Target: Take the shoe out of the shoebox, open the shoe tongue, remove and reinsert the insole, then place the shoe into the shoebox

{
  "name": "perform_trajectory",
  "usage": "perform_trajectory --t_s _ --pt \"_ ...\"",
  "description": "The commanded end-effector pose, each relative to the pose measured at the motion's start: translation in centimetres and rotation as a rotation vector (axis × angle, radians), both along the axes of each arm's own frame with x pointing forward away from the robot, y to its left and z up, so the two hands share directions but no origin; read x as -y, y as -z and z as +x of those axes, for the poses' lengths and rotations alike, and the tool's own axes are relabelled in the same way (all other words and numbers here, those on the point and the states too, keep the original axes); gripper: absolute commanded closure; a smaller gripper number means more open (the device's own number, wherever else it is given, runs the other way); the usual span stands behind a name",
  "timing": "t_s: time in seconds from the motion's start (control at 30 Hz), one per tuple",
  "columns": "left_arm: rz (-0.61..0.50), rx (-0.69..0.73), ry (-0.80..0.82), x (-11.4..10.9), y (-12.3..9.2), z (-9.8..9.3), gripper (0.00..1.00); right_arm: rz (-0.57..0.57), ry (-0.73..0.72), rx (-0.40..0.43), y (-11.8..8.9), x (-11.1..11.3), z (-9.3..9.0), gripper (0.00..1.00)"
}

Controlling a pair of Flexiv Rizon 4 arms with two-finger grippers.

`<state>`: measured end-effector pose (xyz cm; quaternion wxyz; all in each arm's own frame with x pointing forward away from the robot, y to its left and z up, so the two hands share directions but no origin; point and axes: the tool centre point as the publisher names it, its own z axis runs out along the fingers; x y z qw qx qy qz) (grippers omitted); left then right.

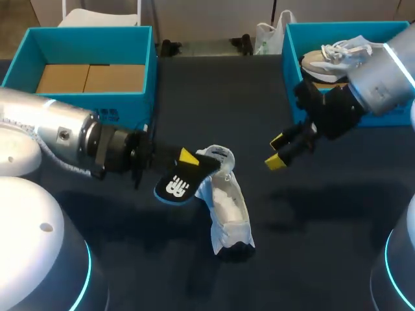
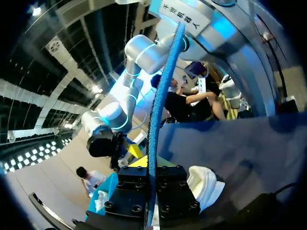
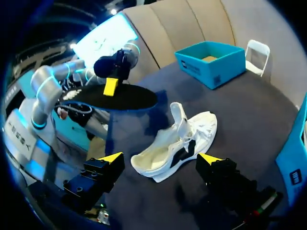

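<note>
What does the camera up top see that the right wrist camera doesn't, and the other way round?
Only the head view shows the second shoe lying in the right shoebox. Only the right wrist view shows the side of the white shoe, with its black patch. Both show the white shoe, the insole held in the left gripper, the left shoebox, and the open right gripper.
</note>
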<state>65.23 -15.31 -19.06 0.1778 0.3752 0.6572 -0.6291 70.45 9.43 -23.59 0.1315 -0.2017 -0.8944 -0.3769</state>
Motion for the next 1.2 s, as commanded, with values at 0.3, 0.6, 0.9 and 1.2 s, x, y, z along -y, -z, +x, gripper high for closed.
perform_trajectory --t_s 0.3,0.6,0.9,1.2 --pt "0.007 -0.032 -0.031 -0.1 -0.3 -1.8 1.0 -0.077 -0.044 0.101 -0.2 -0.1 -1.2 0.0" --pt "-0.016 -0.324 -0.069 1.1 1.4 -4.8 1.0 -0.236 -0.124 0.201 4.4 0.6 -3.4 0.0" --pt "0.013 -0.31 -0.141 1.9 1.0 -6.2 1.0 -0.251 -0.106 0.161 6.9 0.6 -4.5 0.0" --pt "0.015 -0.309 -0.129 2.8 1.9 -6.9 1.0 -0.238 -0.141 0.198 7.3 0.6 -4.4 0.0"
